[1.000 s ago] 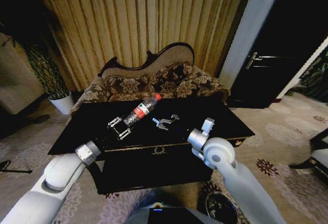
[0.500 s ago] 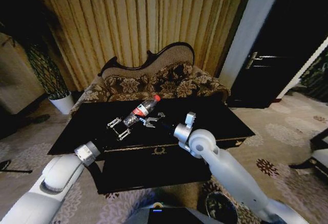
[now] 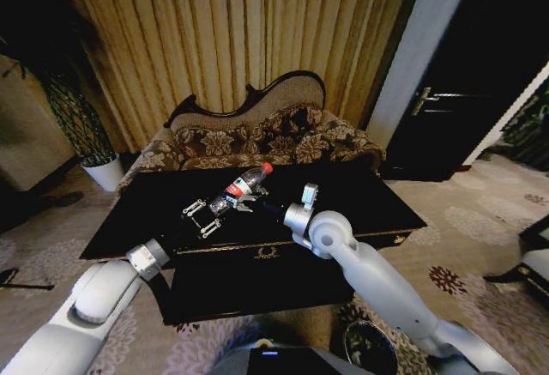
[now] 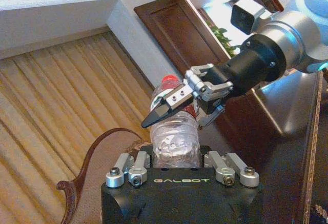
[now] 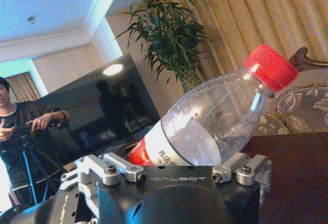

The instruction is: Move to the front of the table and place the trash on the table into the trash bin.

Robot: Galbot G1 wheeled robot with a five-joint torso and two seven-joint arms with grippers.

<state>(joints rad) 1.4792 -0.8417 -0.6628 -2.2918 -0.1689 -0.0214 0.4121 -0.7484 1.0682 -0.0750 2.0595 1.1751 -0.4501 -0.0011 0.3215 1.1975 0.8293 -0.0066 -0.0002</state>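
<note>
Trouble is most likely at the small clear plastic bottle with the red cap and red label (image 3: 244,184). It is held slanted above the long, near-black glossy table with gold edge trim (image 3: 360,203), close to the front edge, with both grippers crowding it.

The left gripper (image 3: 202,216) sits at the bottle's base end. Its jaws are partly open and grip the bottle.

The right gripper (image 3: 244,201) has reached in from the other side. Its jaws are parted to roughly the bottle's width and straddle the body, and I see no sign that they are pressing on it.

If you close the right jaws here, I think the round, slick, thin-walled plastic could squirt out or crumple. The bottle might then drop and roll off the front of the table, or get shoved deeper into the left gripper. The two grippers stand so near each other that any sideways correction could knock them together.

The small round dark trash bin (image 3: 371,347) stands on the carpet well below the table on your right side, so the carry ends in a long drop.

The head view gives you the layout but hides the contact. The left wrist view shows one dark-tipped right finger (image 4: 156,115) crossing in front of the bottle. The right wrist view shows the bottle's label end resting at the jaw roots, with the red cap (image 5: 270,66) pointing away.
</note>
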